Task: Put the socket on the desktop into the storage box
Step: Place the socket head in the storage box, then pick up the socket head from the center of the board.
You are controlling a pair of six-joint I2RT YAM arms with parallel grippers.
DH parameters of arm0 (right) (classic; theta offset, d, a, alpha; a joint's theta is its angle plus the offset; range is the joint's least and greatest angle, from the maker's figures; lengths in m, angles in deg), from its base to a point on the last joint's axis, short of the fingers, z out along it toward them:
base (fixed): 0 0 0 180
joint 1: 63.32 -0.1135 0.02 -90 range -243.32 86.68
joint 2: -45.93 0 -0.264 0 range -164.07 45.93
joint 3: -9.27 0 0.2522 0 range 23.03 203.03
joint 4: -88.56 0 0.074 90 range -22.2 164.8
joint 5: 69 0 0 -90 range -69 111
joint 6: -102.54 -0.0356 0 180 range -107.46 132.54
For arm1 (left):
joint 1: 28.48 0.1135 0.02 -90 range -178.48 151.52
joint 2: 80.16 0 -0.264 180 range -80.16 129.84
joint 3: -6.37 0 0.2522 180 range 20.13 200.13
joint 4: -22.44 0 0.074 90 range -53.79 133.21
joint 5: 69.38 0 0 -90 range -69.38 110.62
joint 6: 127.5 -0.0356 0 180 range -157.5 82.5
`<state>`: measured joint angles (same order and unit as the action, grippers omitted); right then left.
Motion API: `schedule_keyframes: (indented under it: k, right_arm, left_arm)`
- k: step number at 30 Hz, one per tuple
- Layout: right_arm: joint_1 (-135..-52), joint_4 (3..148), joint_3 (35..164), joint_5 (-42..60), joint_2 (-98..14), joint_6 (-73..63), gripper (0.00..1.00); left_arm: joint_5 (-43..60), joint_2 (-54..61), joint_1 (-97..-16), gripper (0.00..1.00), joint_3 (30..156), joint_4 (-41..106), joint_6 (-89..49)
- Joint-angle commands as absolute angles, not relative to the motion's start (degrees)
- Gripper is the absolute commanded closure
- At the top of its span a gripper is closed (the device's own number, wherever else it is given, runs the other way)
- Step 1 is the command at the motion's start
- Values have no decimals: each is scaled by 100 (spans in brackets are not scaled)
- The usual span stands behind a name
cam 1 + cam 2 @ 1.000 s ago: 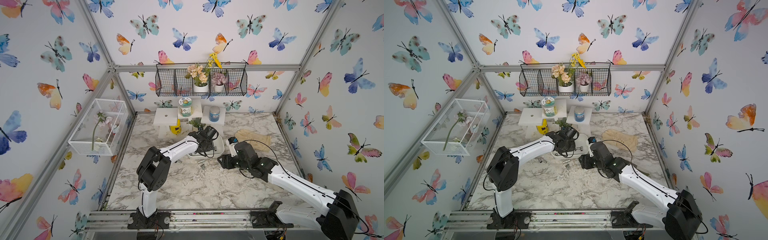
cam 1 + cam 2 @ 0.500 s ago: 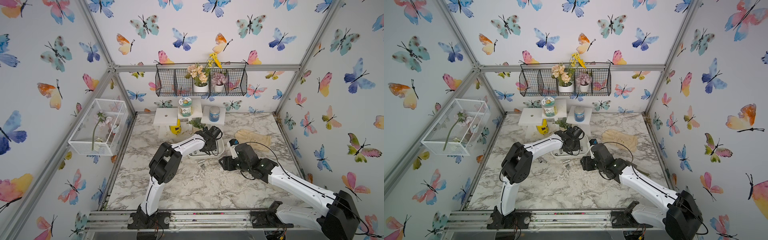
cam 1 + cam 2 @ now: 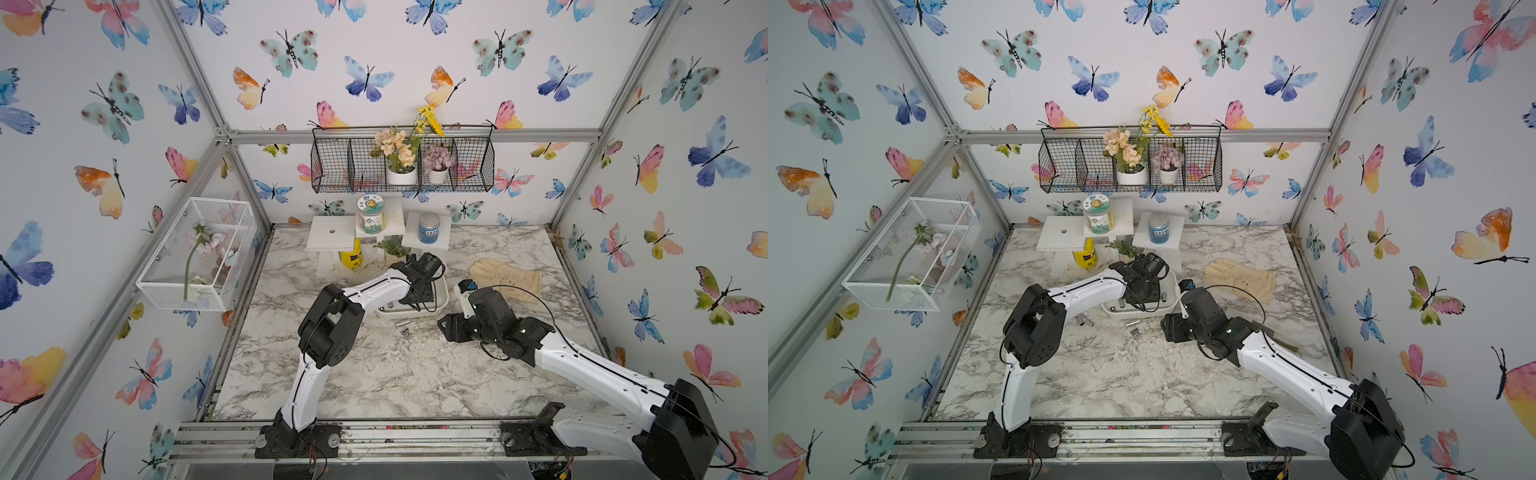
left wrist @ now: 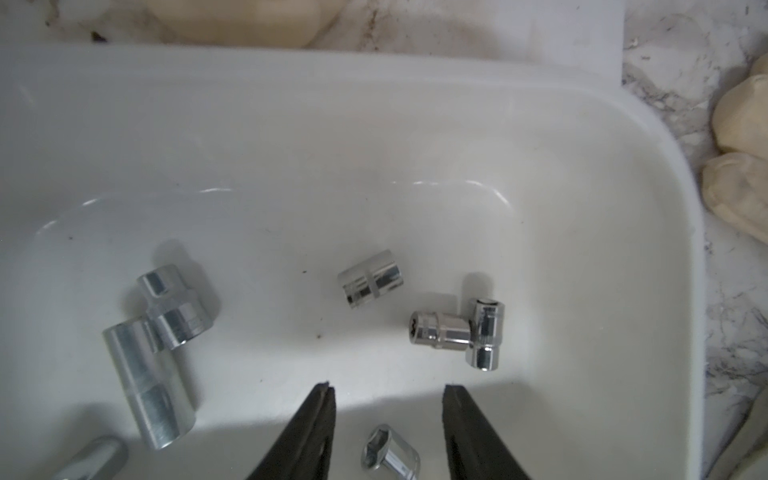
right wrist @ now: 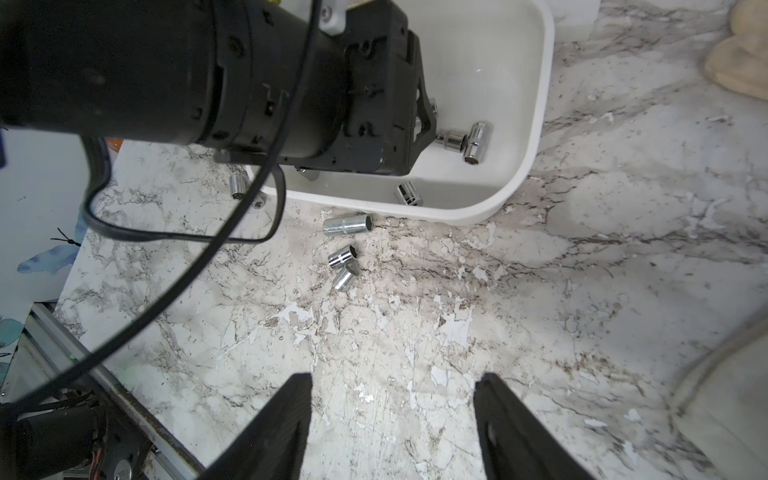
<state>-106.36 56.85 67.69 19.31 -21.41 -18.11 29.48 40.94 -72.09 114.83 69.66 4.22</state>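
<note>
Sockets (image 4: 370, 278) lie loose in the storage box (image 4: 540, 145). A metal cylinder (image 4: 89, 457) there is cut off at the left wrist view's edge. In both top views the left arm's wrist (image 3: 419, 276) hides much of the box. The left gripper (image 4: 388, 387) hangs over the box with its jaws apart, and a socket (image 4: 390, 457) lies free between them. Three desktop sockets (image 5: 343, 257) rest on the desktop (image 5: 457, 311) at the box's 6 o'clock. The right gripper (image 5: 393, 376), jaws parted and empty, hovers at 4 o'clock, and a glove (image 3: 507, 276) lies at 3 o'clock. Butterfly wallpaper (image 3: 374, 62) covers the walls.
</note>
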Motion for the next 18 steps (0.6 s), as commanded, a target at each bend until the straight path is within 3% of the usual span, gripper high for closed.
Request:
schedule_keyframes:
  k: [1, 15, 18]
  right_arm:
    - [-10603, 5692, 6811, 2009, -2186, -1848, 33]
    - [-10612, 5720, 7411, 1538, -2784, -1588, 35]
    - [-10653, 5758, 7589, 1380, -2980, -1472, 35]
  left_arm:
    - [2962, 3483, -7234, 48, 11134, 6956, 356]
    - [3310, 1822, -7151, 44, 9541, 6769, 446]
    - [3371, 1468, -7049, 39, 9138, 6741, 531]
